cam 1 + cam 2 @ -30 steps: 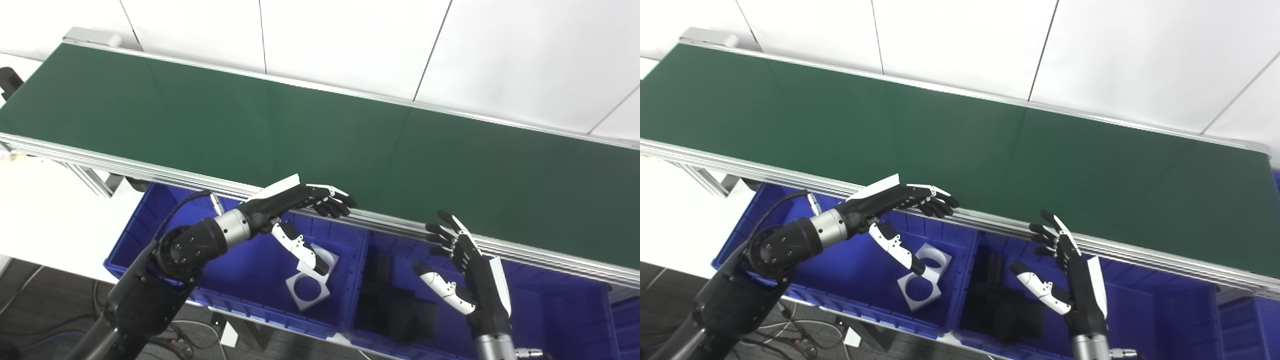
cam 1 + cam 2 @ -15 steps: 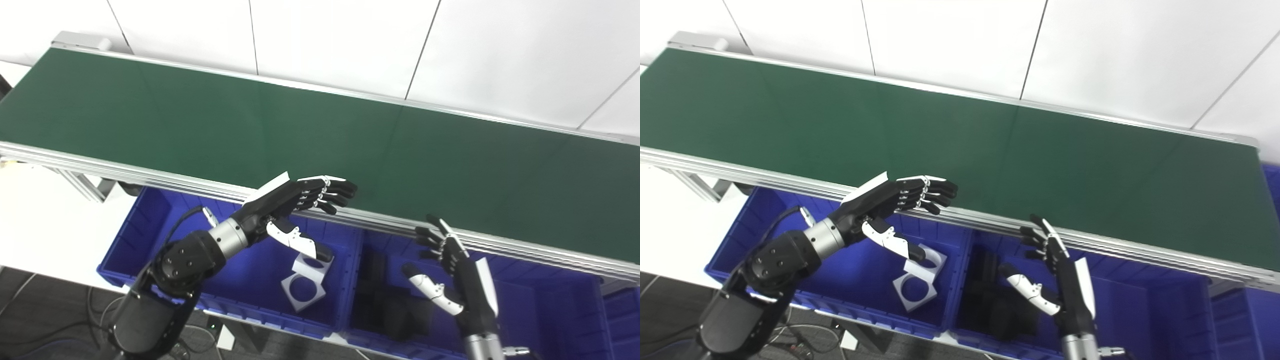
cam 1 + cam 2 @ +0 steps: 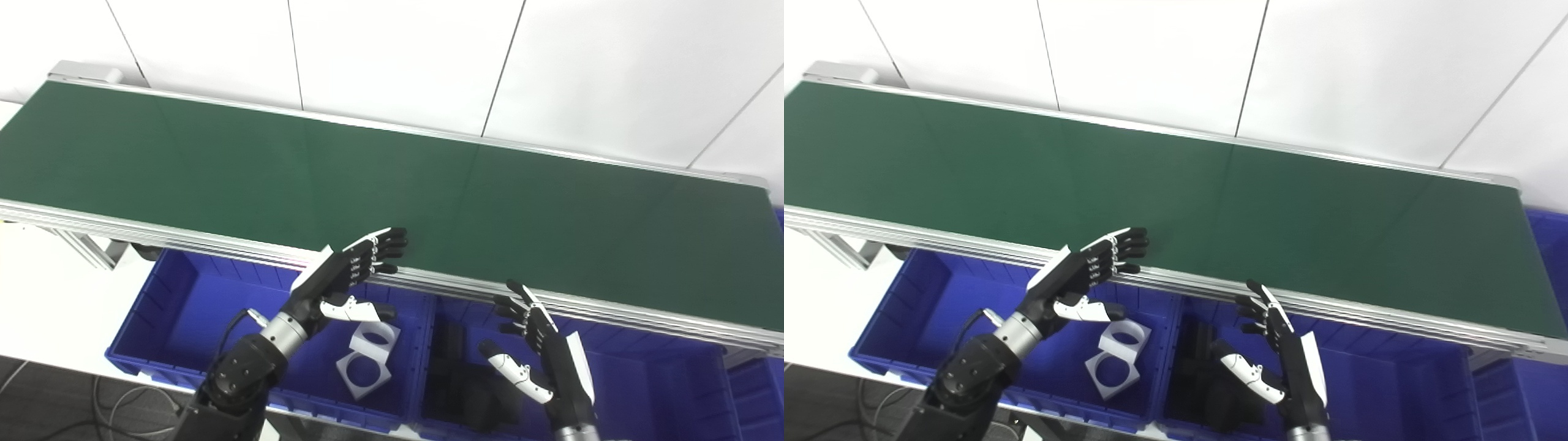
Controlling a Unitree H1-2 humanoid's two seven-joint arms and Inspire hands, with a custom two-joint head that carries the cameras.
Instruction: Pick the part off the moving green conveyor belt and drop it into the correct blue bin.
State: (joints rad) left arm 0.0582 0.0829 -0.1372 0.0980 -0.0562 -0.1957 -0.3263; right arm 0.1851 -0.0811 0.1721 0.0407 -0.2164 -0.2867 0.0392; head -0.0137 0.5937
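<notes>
The green conveyor belt carries no part. White ring-holed parts lie in the left blue bin; dark parts fill the next bin. The left hand hovers spread and empty at the belt's near rail, the right hand likewise spread and empty. Both eye views show another blue bin beyond the belt's right end.

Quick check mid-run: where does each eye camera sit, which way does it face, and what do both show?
Left eye view: on the head, looking down at the green belt and blue bins; left hand and right hand open.
Right eye view: beside it, same aim, scene shifted slightly left.
Shared: bare belt, white ring parts in the left bin.
</notes>
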